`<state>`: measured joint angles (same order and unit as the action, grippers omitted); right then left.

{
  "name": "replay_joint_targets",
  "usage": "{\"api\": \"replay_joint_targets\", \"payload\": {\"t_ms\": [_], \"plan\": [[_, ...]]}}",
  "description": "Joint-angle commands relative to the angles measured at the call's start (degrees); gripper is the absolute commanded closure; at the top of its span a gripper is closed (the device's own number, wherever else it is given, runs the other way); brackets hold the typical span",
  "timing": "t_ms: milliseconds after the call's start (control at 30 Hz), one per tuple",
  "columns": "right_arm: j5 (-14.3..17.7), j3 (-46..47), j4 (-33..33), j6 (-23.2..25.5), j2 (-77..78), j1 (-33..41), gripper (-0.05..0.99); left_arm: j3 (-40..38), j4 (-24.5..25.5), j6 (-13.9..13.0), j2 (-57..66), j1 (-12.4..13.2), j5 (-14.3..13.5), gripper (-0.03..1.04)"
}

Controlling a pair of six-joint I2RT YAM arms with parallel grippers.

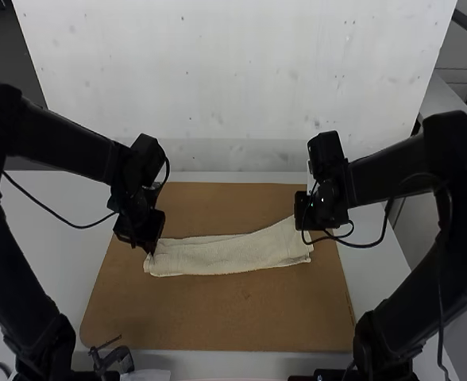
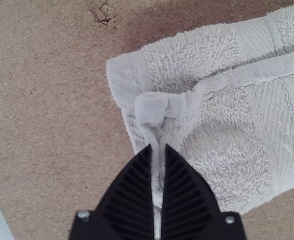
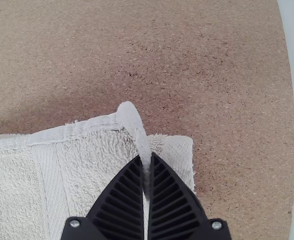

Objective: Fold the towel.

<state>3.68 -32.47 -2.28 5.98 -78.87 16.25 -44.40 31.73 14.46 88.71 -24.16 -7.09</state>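
Towel [image 1: 232, 254] off-white, ribbed stripes; board [image 1: 218, 317] speckled brown.

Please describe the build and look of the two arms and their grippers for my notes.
Both arms are black, with chunky joints and thin dark cables looping beside them. Left gripper: two black, tapered fingers, finely ribbed, a silvery screw at the base of each. Right gripper: the same black, tapered, ribbed pair with matching screws.

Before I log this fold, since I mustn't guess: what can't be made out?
- High view: part of the towel's right end, behind the right gripper.
- Left wrist view: towel directly beneath the left gripper, behind its fingers.
- Right wrist view: the towel's other end, cut off by the edge.
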Motion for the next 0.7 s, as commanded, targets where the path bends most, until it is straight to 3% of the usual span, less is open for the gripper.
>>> {"api": "replay_joint_targets", "payload": {"t_ms": [0, 67, 100, 200, 300, 333, 467, 667], "plan": [[0.8, -1.9, 0.61, 0.26, -1.02, -1.05, 0.92, -2.62, -0.17, 0.4, 1.47, -0.27, -1.78, 1.0], [0.8, -1.81, 0.7, 0.53, -1.11, -1.4, 0.92, -2.97, -0.17, 0.4, 2.0, -0.27, -2.22, 0.99], [0.8, -1.81, 0.7, 0.97, -1.02, -1.57, 0.86, -3.15, -0.26, 0.48, 2.0, -0.18, -2.75, 0.98], [0.54, -2.16, 0.26, 1.58, -0.76, -3.15, 0.52, -4.11, -0.26, 0.4, 1.38, 1.14, -2.75, 0.68], [-0.52, -2.6, -0.26, 2.11, -0.58, -4.39, 0.42, -5.43, -0.17, -0.57, -2.75, 3.16, -1.61, 0.16], [-0.78, -2.69, -0.35, 2.11, -0.58, -4.65, 0.39, -5.78, -0.17, -0.84, -4.6, 4.04, -1.17, 0.1], [-2.72, -3.22, -1.67, 2.99, -0.58, -6.06, 0.34, -6.84, -0.17, -2.15, -10.66, 7.64, -0.38, 0.1], [-5.44, -3.48, -3.87, 3.34, -0.85, -6.32, 0.34, -5.17, -3.6, -3.65, -16.2, 12.47, 5.51, 0.1]]}}
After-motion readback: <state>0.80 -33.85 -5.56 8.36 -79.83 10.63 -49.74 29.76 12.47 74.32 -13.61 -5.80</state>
